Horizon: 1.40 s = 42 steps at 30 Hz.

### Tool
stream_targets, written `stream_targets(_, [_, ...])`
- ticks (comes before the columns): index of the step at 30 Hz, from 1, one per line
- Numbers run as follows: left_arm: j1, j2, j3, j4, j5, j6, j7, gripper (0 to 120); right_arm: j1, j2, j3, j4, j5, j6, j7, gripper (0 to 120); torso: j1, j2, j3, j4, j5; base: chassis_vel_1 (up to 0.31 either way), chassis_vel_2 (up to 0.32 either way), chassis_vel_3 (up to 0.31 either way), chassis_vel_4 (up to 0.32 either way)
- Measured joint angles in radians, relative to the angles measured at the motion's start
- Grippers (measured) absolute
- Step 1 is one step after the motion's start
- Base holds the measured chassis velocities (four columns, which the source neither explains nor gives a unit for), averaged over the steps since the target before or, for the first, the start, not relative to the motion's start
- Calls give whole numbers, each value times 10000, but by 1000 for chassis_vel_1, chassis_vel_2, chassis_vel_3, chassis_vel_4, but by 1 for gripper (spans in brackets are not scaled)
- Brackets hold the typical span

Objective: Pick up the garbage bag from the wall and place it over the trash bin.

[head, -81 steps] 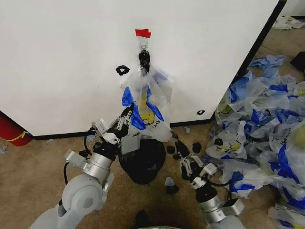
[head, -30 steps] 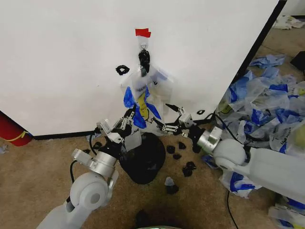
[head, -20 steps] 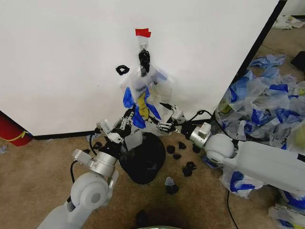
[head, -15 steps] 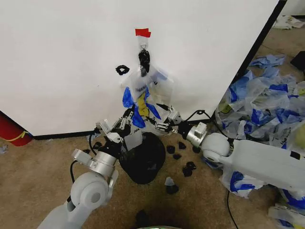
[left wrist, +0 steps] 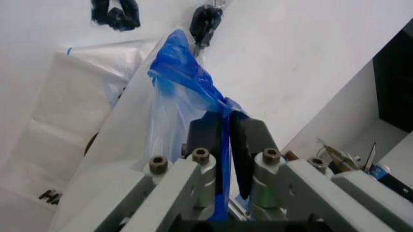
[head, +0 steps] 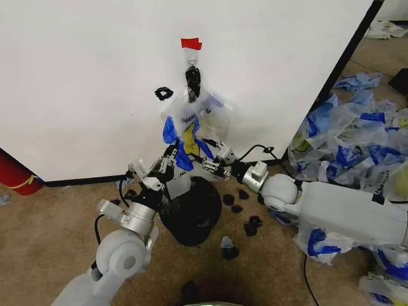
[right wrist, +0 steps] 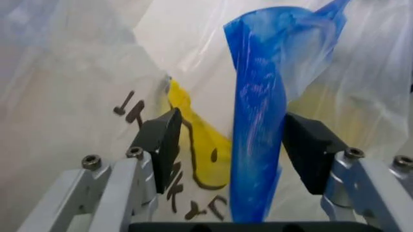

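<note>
The garbage bag [head: 192, 121] hangs from a black clip [head: 192, 78] under red tape [head: 190, 44] on the white wall [head: 83, 76]. My left gripper [head: 170, 156] is shut on the bag's left blue handle [left wrist: 175, 72], which runs pinched between its black pads [left wrist: 248, 145]. My right gripper [head: 214, 160] stands open at the bag's lower right. Its two pads [right wrist: 162, 145] straddle the other blue handle [right wrist: 258, 116], apart from it, in front of the yellow smiley print. The black trash bin [head: 191, 213] sits on the carpet right below the bag.
A heap of similar bags [head: 357, 153] covers the floor at right. Small black scraps [head: 245, 207] lie beside the bin. A red rounded object [head: 16, 175] rests against the wall at far left. The wall's dark edge [head: 347, 57] runs down on the right.
My right arm came in from the right and moved left, bringing its open gripper around the bag's right blue handle. The left gripper kept its hold.
</note>
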Motion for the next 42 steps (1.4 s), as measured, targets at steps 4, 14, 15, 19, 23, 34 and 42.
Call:
stream_targets(4, [17,-31,3,66,44,-27,6,8,-28,88,-24,-158,-34,95,-18,46,0,0,0,1,0,0,0,0,0])
stream_targets(14, [92,-94,9,171,167,-111,13,8,-123,225,16,-352,-64,258,-16,11,0,0,0,1,-1,0,0,0,0])
stream_targets(15, [90,-97,8,180,169,-112,13,8,-132,229,25,-358,-70,289,-12,8,0,0,0,1,0,0,0,0,0])
stream_targets(19, [92,-101,13,213,192,-117,13,8,-306,174,228,-313,-81,365,71,1,0,0,0,4,-1,0,0,0,0])
stream_targets(23, [57,-103,30,279,196,-119,13,8,-713,-131,636,76,-45,390,285,0,0,0,0,1,1,0,0,0,0])
stream_targets(34, [-51,-45,65,357,187,-109,8,8,-2225,-1019,2651,1635,748,461,820,0,0,0,0,1,-1,0,0,0,0])
stream_targets(42, [-53,151,29,267,135,-54,-70,8,-4485,-1433,4976,2300,1284,924,1045,0,-1,0,0,1,4,0,0,0,0])
